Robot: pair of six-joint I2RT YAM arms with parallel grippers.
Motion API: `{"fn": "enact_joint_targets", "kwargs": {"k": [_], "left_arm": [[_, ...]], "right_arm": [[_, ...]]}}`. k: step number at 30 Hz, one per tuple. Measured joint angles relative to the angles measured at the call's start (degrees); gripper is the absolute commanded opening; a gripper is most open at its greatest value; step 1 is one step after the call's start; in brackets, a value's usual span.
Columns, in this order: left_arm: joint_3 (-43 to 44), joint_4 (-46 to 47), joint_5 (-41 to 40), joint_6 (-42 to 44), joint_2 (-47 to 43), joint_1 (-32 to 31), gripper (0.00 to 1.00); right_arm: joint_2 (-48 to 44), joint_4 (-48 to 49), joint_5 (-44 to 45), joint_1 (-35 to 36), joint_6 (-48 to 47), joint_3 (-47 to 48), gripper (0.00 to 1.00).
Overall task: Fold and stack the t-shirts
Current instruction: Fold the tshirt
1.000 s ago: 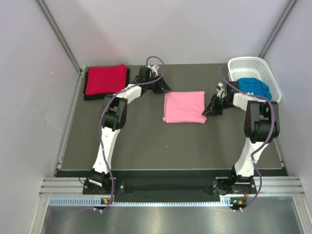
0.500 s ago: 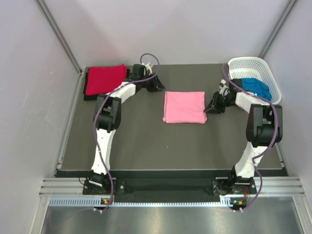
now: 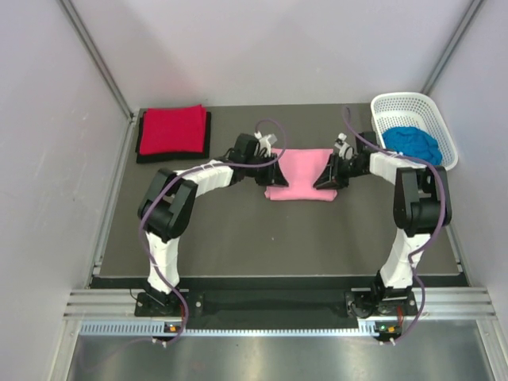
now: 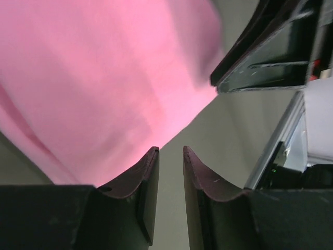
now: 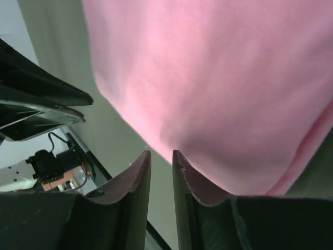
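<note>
The light pink t-shirt [image 3: 300, 176] lies folded flat mid-table; it also shows in the left wrist view [image 4: 104, 78] and the right wrist view [image 5: 218, 78]. My left gripper [image 3: 268, 164] is at its left edge, jaws a narrow gap apart, with only bare table between the tips [image 4: 170, 150]. My right gripper [image 3: 327, 173] is at its right edge, also narrowly open and empty [image 5: 161, 152]. The red t-shirt [image 3: 172, 128] lies folded on the black t-shirt [image 3: 141, 155] at the back left. The bright blue t-shirt [image 3: 413, 143] lies in the basket.
The white lattice basket [image 3: 406, 105] stands at the back right corner. Grey walls close in the table [image 3: 238, 230] on three sides. Each wrist view shows the opposite gripper across the shirt, the right one [image 4: 270, 52] and the left one [image 5: 36, 104].
Both arms moved inward to the pink shirt: the left gripper came from the back near the red shirt to its left edge, and the right gripper slid left onto its right edge.
</note>
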Motion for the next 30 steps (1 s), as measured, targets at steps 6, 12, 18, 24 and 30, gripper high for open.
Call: {"fn": "enact_joint_targets", "kwargs": {"k": [6, 12, 18, 24, 30], "left_arm": [[-5.68, -0.57, -1.75, 0.98, 3.89, 0.74, 0.26], [-5.27, -2.12, -3.41, 1.92, 2.93, 0.98, 0.28], [-2.21, -7.32, -4.39, 2.34, 0.57, 0.98, 0.29], [0.09, -5.46, -2.71, -0.28, 0.04, 0.07, 0.29], [-0.28, -4.85, -3.10, -0.66, 2.95, -0.31, 0.29]], "right_arm": [[5.84, 1.68, -2.47, -1.84, 0.57, -2.51, 0.22], [4.09, 1.18, -1.44, -2.03, 0.46, -2.47, 0.23], [-1.64, -0.13, 0.37, -1.60, 0.98, -2.25, 0.23], [-2.23, 0.92, -0.33, 3.34, 3.08, 0.46, 0.21], [3.37, 3.69, -1.22, 6.62, 3.91, 1.36, 0.17]]}}
